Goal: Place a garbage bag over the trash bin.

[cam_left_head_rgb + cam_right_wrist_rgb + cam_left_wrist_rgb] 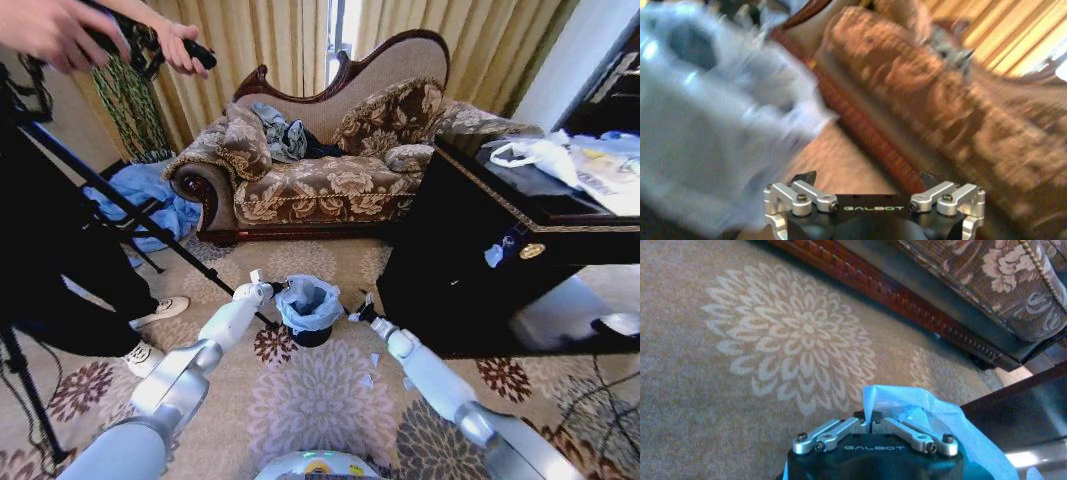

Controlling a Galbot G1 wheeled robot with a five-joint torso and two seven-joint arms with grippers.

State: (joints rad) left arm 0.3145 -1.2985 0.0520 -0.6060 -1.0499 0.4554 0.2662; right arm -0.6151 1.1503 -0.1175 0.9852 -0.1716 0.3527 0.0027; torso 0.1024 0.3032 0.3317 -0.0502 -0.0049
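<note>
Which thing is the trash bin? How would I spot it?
Find the big flowery sofa. On the carpet in front of it, between the robot's two arms, stands the small black trash bin. Unlike anything nearby, it has a crinkly pale blue garbage bag draped over its top.

A patterned sofa (pixel 330 165) with cushions is standing before gold curtains (pixel 250 40), a heap of blue cloth (pixel 150 200) is lying on the flowered carpet (pixel 320 400) beside it, and a white plastic bag (pixel 535 155) is resting on the dark cabinet (pixel 480 250)
</note>
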